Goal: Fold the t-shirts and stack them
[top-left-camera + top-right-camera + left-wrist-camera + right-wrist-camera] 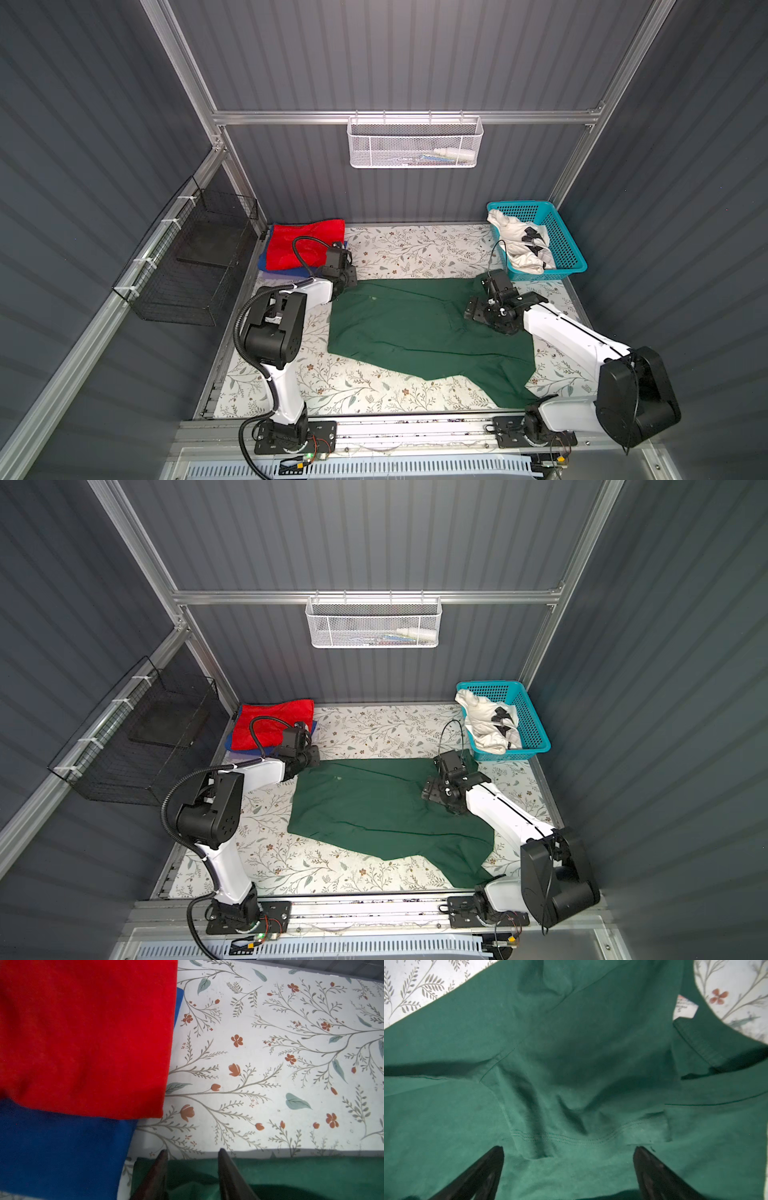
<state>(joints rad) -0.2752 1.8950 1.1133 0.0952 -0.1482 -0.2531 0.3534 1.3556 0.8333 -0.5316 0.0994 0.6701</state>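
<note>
Blue t-shirt (62,1147) mostly under red t-shirt (83,1032); neck label (685,1006) print blurred (unreadable); wire basket (374,145) contents indistinct.

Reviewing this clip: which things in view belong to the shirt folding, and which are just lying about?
Job: green t-shirt, spread on the table; red t-shirt, folded on top of the blue t-shirt; white t-shirt, crumpled.
Lying about: turquoise basket holding the white one; white mesh basket and black wire basket on the walls.

It was a lab robot cell: grey ribbed panels (415,54) on aluminium framing (407,117) walled the surface (415,249), left arm (286,399) and right arm (561,328) bolted at its edge.
</note>
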